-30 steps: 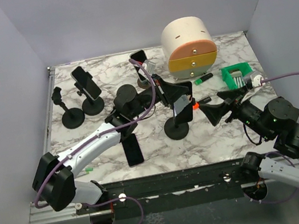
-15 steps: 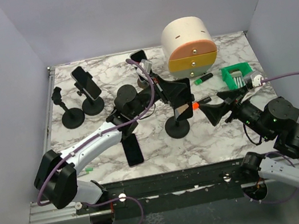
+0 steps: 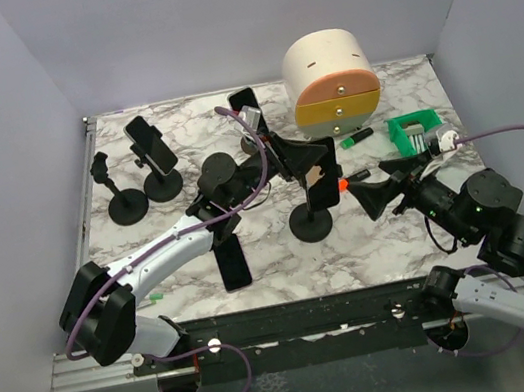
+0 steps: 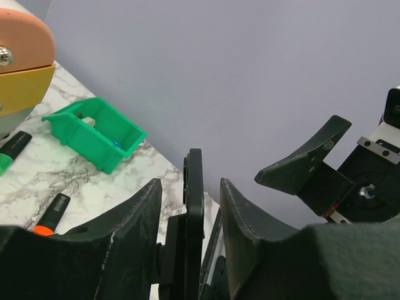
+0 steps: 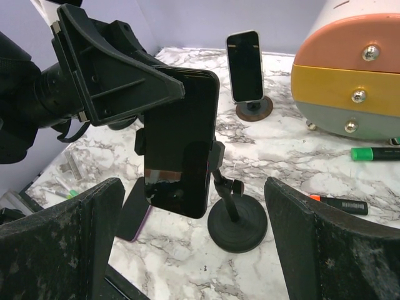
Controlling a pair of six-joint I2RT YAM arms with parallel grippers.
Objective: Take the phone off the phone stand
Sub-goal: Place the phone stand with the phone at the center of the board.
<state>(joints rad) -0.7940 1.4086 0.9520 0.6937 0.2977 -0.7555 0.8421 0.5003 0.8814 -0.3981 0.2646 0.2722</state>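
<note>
At the back of my marble table [image 3: 381, 236] stands a rounded cream drawer unit [image 3: 324, 58] with 3 drawers, orange over yellow over grey. To its right sits a green bin [image 3: 413, 132]. A green marker [image 3: 358, 138] lies between them, and a black marker with an orange end [image 3: 352, 178] lies nearer me.

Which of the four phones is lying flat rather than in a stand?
The dark phone on the table near the front edge, left of centre. The back-left phone, back-centre phone and middle phone are all propped upright.
</note>
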